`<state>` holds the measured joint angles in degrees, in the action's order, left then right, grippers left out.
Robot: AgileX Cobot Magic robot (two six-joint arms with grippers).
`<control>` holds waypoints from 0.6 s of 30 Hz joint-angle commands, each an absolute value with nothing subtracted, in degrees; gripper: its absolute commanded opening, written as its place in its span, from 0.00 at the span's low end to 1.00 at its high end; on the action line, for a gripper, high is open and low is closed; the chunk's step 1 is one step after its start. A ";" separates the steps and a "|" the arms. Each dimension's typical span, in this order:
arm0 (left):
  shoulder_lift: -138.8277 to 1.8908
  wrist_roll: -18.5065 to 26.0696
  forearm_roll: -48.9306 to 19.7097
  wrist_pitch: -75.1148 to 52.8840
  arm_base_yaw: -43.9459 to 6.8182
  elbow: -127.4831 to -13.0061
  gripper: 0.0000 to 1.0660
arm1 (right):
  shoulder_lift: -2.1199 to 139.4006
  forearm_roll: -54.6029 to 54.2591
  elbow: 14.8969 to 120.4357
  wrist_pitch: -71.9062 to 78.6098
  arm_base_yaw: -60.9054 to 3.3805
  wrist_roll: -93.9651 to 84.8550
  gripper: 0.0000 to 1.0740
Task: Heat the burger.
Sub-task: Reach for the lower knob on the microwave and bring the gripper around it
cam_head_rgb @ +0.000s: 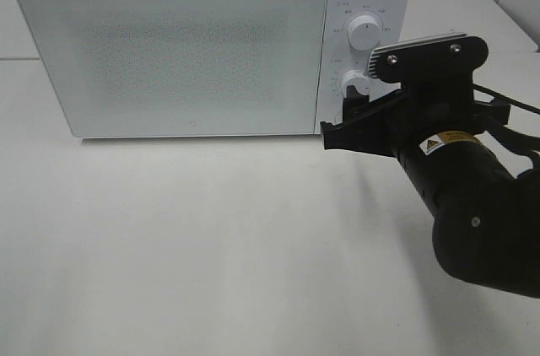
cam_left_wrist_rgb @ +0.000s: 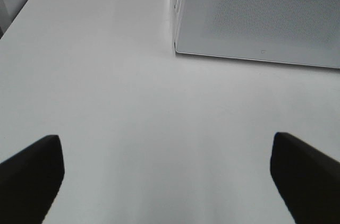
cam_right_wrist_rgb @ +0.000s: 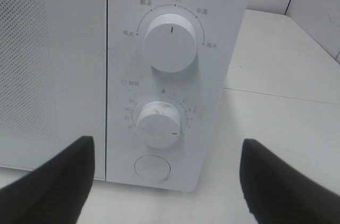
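Observation:
The burger does not show in any view. The white microwave [cam_head_rgb: 169,44] stands at the back of the table with its frosted door [cam_head_rgb: 177,52] shut, and nothing inside can be seen through it. My right gripper [cam_head_rgb: 348,122] is open and empty, just in front of the control panel. In the right wrist view, the right gripper [cam_right_wrist_rgb: 164,181] faces the lower timer knob [cam_right_wrist_rgb: 159,123], with the upper power knob [cam_right_wrist_rgb: 171,42] above it. My left gripper [cam_left_wrist_rgb: 164,181] is open and empty over bare table, in front of the microwave's left part; it is out of the exterior view.
A round button [cam_right_wrist_rgb: 153,168] sits under the timer knob. The microwave's left front corner [cam_left_wrist_rgb: 176,49] shows in the left wrist view. The white table [cam_head_rgb: 211,238] stretches in front of the microwave. A black cable [cam_head_rgb: 506,107] runs behind the right arm.

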<state>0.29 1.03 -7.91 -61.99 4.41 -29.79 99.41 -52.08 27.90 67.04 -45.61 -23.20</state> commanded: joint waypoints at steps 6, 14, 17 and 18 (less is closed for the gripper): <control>1.26 0.80 -8.25 -61.25 4.53 -29.62 0.92 | 104.68 -51.57 34.61 67.49 -42.74 -20.45 0.69; 1.26 0.80 -8.25 -61.25 4.53 -29.62 0.92 | 108.86 -51.51 38.45 67.49 -42.74 -18.28 0.69; 1.26 0.80 -8.25 -61.25 4.53 -29.62 0.92 | 110.75 -50.13 40.39 66.06 -41.14 -18.16 0.69; 1.26 0.80 -8.25 -61.25 4.53 -29.62 0.92 | 110.92 -49.39 40.79 65.89 -40.68 -18.11 0.69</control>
